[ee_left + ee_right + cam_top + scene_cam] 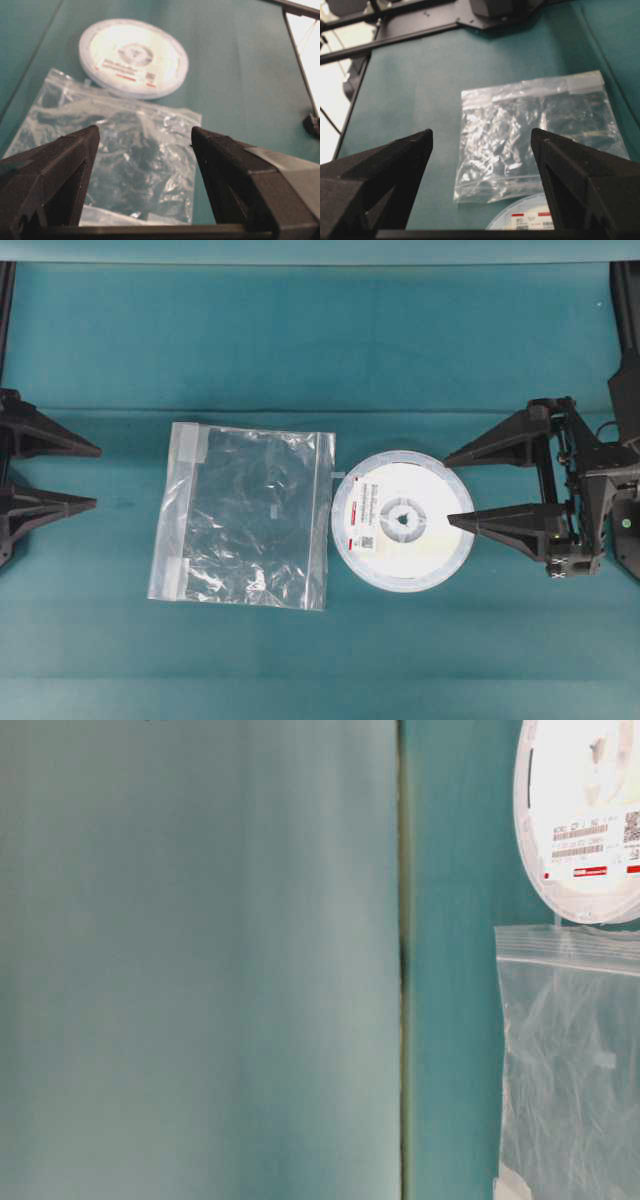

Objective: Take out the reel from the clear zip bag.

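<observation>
The reel [403,521] lies out of the bag [243,515] mid-worktop, both hands [465,489] [95,476] wide and empty, so nothing seems left.

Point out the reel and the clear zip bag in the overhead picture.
reel [398,520], overhead view, on its spoked hub.
clear zip bag [245,515], overhead view, on the crinkled middle of the film.

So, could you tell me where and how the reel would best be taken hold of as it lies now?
Probably by its rim, from the right. The reel lies flat on the table, outside the clear zip bag and just right of it. Being a thin disc, it offers only its edge. The right gripper is open, with one finger already over the reel's right edge, so a low pinch there seems simplest.
</observation>
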Controlling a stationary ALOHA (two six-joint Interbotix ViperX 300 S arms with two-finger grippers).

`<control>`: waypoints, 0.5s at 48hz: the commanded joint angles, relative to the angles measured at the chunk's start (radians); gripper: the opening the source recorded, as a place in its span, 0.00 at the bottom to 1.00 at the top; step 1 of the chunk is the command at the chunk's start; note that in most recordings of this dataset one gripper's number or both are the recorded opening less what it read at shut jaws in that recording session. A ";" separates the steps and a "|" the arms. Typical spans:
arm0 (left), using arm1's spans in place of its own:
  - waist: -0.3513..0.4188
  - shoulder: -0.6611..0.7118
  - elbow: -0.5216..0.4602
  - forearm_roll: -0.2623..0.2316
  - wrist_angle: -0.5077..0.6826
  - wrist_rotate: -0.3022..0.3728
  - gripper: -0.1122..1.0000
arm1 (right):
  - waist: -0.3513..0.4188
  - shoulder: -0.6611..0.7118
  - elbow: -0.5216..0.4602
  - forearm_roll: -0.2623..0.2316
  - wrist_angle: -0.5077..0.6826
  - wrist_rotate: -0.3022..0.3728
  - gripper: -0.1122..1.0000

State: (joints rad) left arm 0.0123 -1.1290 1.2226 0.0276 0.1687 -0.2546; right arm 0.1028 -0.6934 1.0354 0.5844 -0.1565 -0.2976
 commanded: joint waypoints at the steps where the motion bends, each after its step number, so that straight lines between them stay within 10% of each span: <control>1: -0.003 0.006 -0.026 0.003 -0.005 -0.002 0.90 | 0.000 -0.002 -0.005 -0.002 -0.005 -0.003 0.95; 24: -0.003 0.011 -0.023 0.003 -0.005 -0.002 0.90 | -0.002 -0.003 -0.003 -0.002 -0.005 -0.003 0.94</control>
State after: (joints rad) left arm 0.0107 -1.1275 1.2226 0.0276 0.1687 -0.2546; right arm 0.1028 -0.6934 1.0385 0.5829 -0.1565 -0.2976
